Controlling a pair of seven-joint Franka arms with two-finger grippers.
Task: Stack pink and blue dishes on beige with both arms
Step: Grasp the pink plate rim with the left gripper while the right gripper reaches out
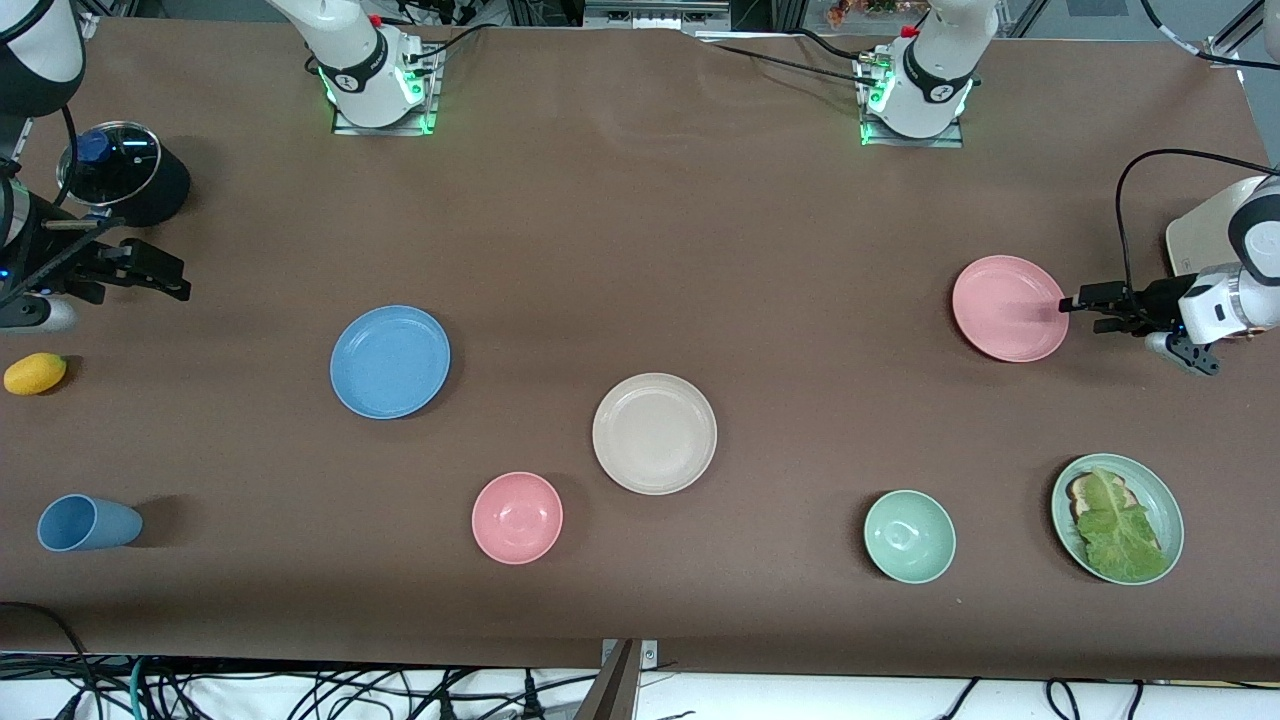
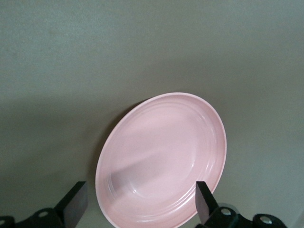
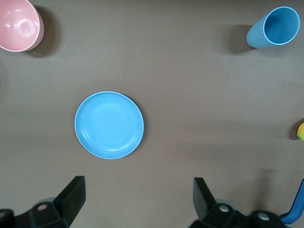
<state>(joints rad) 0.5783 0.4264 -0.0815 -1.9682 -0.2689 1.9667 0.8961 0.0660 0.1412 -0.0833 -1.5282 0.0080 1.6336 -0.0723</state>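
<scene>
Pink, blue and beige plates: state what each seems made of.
Pink plate, blue plate, beige plate: all look like matte moulded plastic or melamine. Signs: uniform solid colour, soft sheen, faint concentric rings in both wrist views. Glazed ceramic cannot be ruled out.

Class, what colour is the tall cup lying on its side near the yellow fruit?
Sky blue; the cup shows best in the front view.

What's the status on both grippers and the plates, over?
Left gripper open at pink plate rim; right gripper open, well short of blue plate. Beige plate bare. Nothing in the way.
</scene>
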